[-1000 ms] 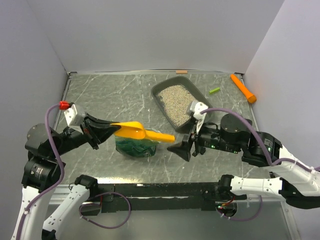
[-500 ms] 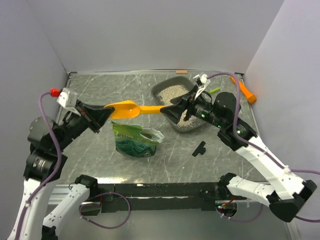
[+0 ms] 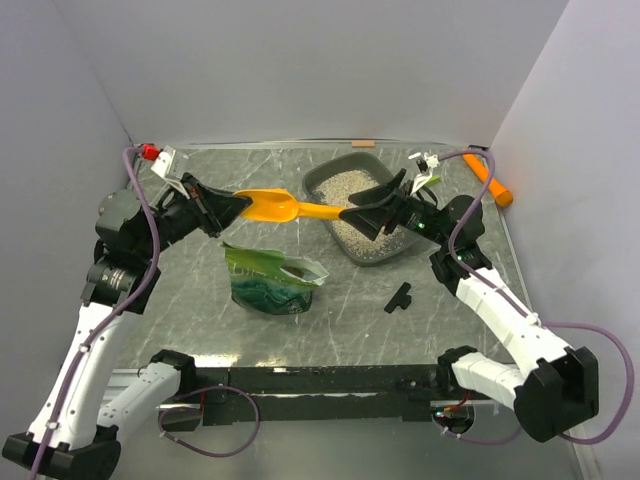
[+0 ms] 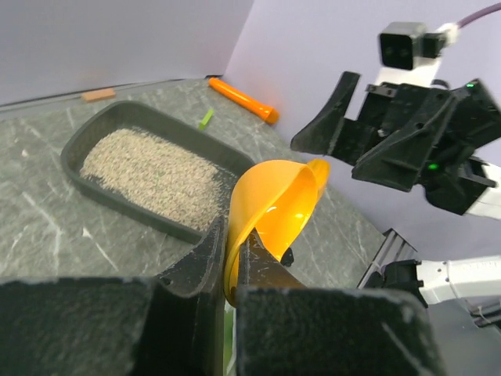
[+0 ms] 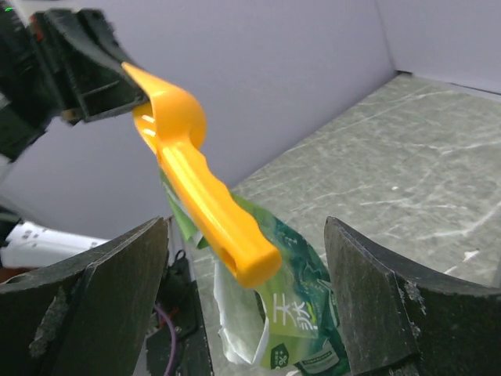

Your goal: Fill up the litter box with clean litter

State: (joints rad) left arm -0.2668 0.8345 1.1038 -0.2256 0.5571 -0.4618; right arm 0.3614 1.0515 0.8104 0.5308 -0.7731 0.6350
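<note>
The dark grey litter box (image 3: 314,181) (image 4: 74,153) lies at the back right with pale clean litter (image 3: 343,186) (image 4: 149,168) in it. My left gripper (image 3: 232,205) (image 4: 232,244) is shut on the rim of the orange-yellow scoop's bowl (image 3: 270,205) (image 4: 274,205), holding it level in the air left of the box. No litter shows in the bowl. My right gripper (image 3: 366,206) (image 5: 246,227) hovers over the box, open, its jaws either side of the scoop handle's end (image 5: 243,258) without touching it. The green bag (image 3: 270,285) (image 5: 313,313) stands below.
An orange tube (image 3: 487,177) (image 4: 243,99) and a small green stick (image 4: 205,119) lie by the back right wall. A small black piece (image 3: 400,297) lies on the table in front of the box. Walls close in on three sides.
The left gripper carried the scoop back from the bag. The right arm swung from the front to over the litter box, bringing its open jaws round the handle's end.
</note>
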